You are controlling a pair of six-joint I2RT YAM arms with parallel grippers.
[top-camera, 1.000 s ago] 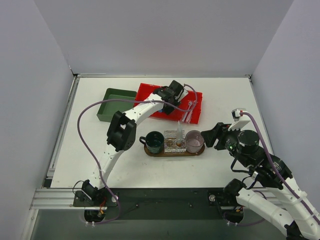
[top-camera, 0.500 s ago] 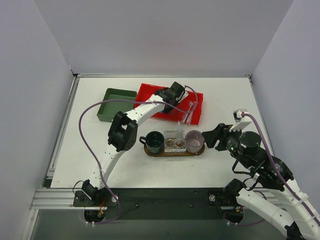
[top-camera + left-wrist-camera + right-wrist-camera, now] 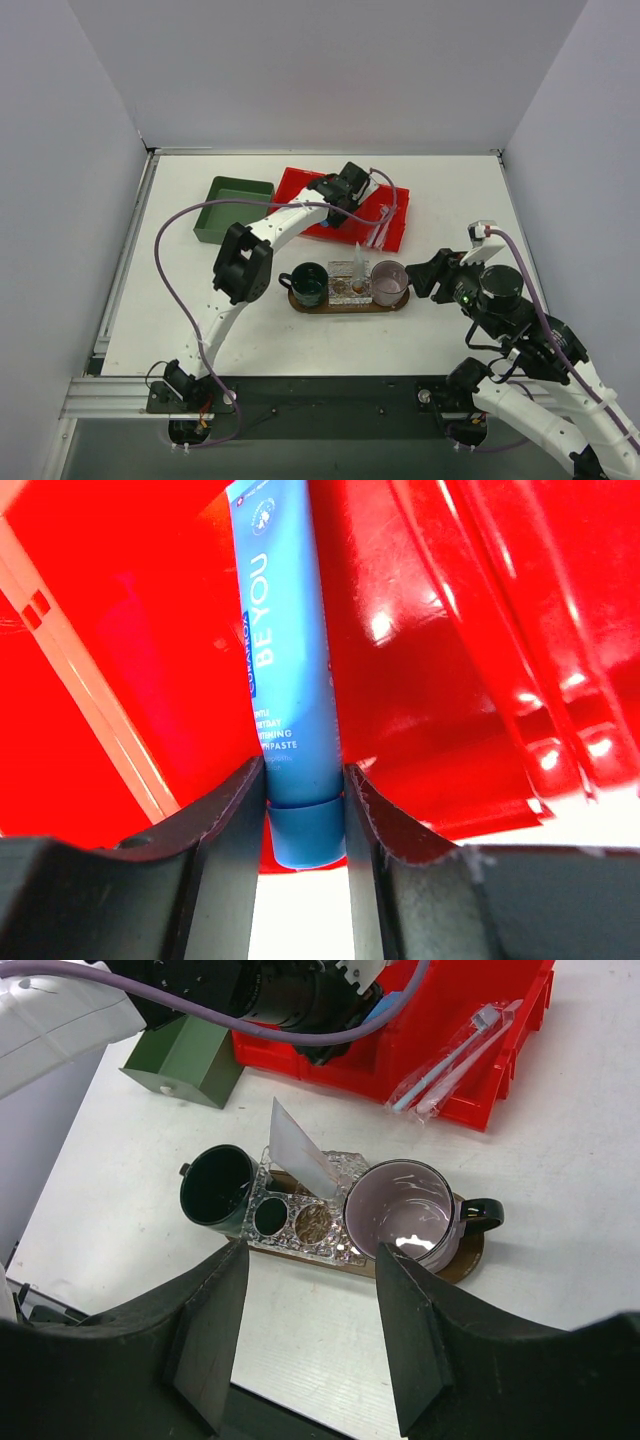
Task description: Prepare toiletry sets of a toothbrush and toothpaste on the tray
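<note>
— one hand at a time: what is the left one doing?

— my left gripper point(image 3: 305, 798) is down in the red bin point(image 3: 450, 630). its two dark fingers point(image 3: 228, 820) press on either side of a toothpaste tube point(image 3: 285, 660), right at the neck by the cap. i read that as clamped on the tube.

— how will the tube handle?

— light, i judge, and soft in the body. squeezed in the middle it would dent or squirm. the neck and cap are the stiff part, so that seems the right place to hold. the skin looks glossy, so it may slip or swing once lifted.

— what does it look like?

— small and sky blue, with white lettering running along its length. a round blue cap point(image 3: 305, 838) pokes out past my fingers. the tube lies in a compartment of the bin, not on the tray.

— and the tray?

— the oval brown tray point(image 3: 470, 1260) sits in front of the bin, not touching it. it carries a dark green mug point(image 3: 215, 1188), a clear holder point(image 3: 300, 1222) and a pink mug point(image 3: 400, 1210). my right gripper point(image 3: 310, 1330) hovers beside it, fingers spread apart, holding nothing. wrapped toothbrushes point(image 3: 455, 1055) lie at one end of the bin.
</note>
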